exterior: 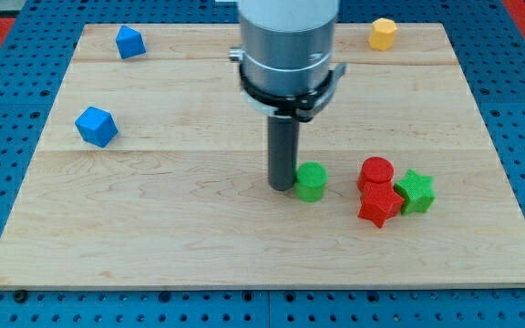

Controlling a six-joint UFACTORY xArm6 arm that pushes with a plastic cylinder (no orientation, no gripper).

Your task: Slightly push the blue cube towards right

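Observation:
A blue cube (96,126) lies on the wooden board (153,237) at the view's left. A second blue block (130,42), shape unclear, lies near the top left corner. My tip (283,187) rests on the board near the middle, just left of a green cylinder (311,181) and about touching it. The tip is far to the right of the blue cube.
A red cylinder (376,171), a red star (378,204) and a green star (416,191) cluster at the right. A yellow block (384,34) lies at the top right. The arm's grey body (285,46) hangs over the top middle.

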